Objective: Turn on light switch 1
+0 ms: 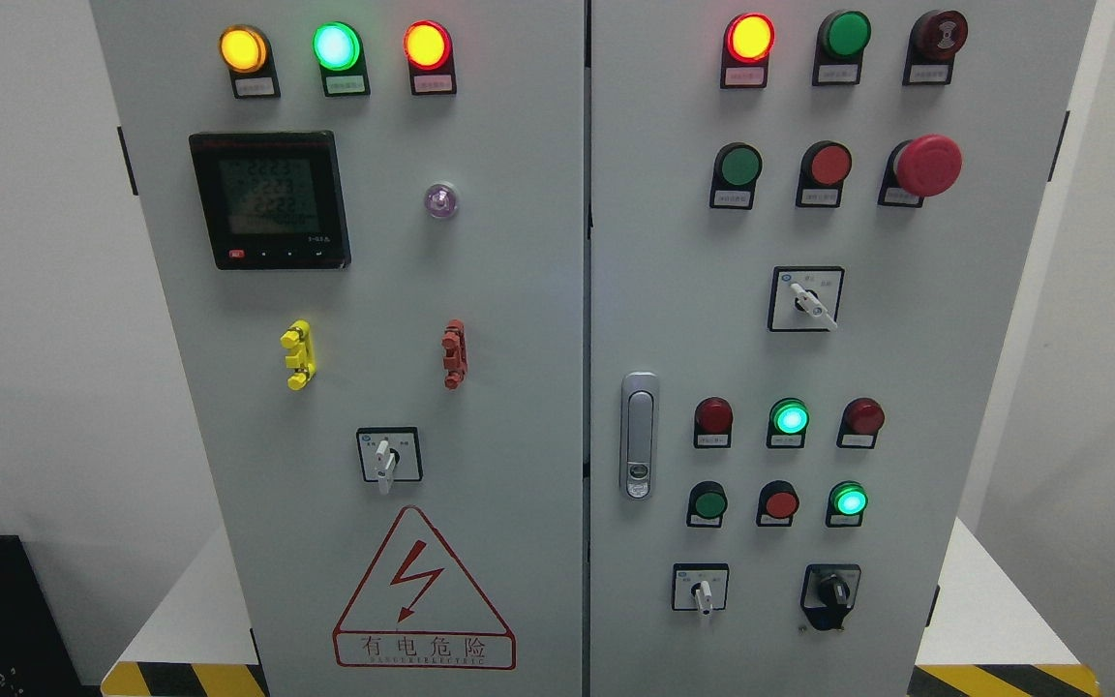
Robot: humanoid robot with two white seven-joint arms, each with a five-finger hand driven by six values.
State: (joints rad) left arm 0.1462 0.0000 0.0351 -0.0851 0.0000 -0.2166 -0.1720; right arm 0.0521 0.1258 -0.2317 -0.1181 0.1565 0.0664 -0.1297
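Nothing started: the cabinet is standing untouched, with no hand in view.

Neither arm is showing in the head view, so the fingers' state cannot be told, and places cannot be given relative to them. The task is looking wholly undone, though which control counts as light switch 1 is a guess; the labels are too small to read. A likely candidate is the rotary switch (387, 457) low on the left door (519, 290), just above the warning triangle (422, 590), its lever pointing down. 2 similar rotary switches (806, 299) (702, 588) are sitting on the right door (954, 387). Reaching in, gripping the lever and turning it are all left to do.
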